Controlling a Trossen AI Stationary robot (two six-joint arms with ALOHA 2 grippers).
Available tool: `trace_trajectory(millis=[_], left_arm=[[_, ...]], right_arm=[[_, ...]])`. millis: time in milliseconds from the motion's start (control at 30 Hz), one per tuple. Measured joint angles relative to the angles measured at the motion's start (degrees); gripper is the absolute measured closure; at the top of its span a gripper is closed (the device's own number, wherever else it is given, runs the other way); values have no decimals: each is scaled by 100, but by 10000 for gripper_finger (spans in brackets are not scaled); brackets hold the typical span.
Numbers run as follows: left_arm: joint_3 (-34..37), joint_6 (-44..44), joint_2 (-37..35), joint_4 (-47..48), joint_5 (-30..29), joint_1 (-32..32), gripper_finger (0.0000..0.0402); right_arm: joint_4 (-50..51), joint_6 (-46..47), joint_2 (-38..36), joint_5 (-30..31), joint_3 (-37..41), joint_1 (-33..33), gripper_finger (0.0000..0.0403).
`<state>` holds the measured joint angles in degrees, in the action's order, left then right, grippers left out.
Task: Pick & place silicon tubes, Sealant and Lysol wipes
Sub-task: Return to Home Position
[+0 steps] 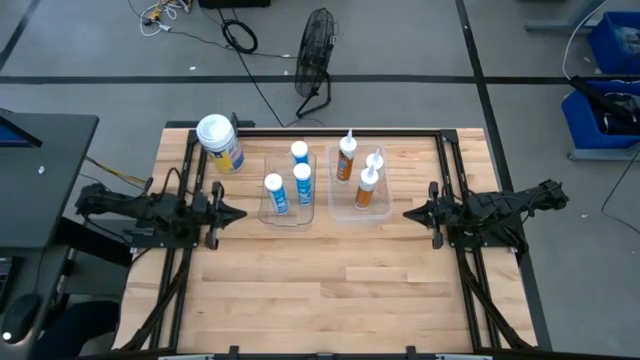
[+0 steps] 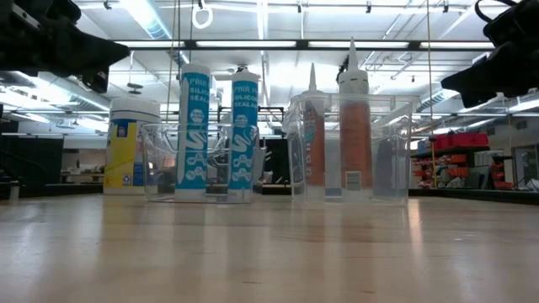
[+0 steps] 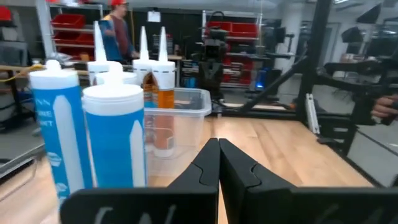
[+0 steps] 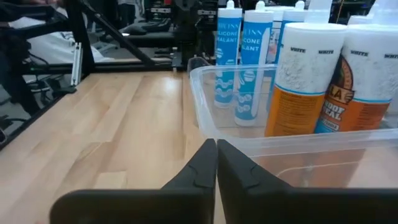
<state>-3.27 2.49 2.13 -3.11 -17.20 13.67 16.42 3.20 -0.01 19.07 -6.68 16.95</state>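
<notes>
Silicone tubes (image 1: 302, 183) are blue-and-white, sealant tubes (image 1: 367, 188) orange-and-white, Lysol wipes (image 1: 222, 144) yellow-and-blue, white-lidded.

A grey floor (image 1: 420, 50), crossed by dark lines, is seen around the wooden bench (image 1: 330, 290). Beyond the bench's far edge a black floor fan (image 1: 318, 40) is stood, with a coiled black cable (image 1: 240, 38) laid to its left. Blue bins (image 1: 612, 45) are kept at the far right, and a dark desk (image 1: 45, 150) at the left. Overhead, long strip lights (image 2: 253, 44) are lit. Red bins (image 2: 459, 141) are shelved in the room behind, where a person (image 3: 118, 34) is seen.
</notes>
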Motion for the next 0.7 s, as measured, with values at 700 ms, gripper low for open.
trace_trajectory(millis=[700], left_arm=[[-4, 329, 7, 0, -19, 0, 399]], right_arm=[[391, 232, 0, 894, -11, 0, 375]])
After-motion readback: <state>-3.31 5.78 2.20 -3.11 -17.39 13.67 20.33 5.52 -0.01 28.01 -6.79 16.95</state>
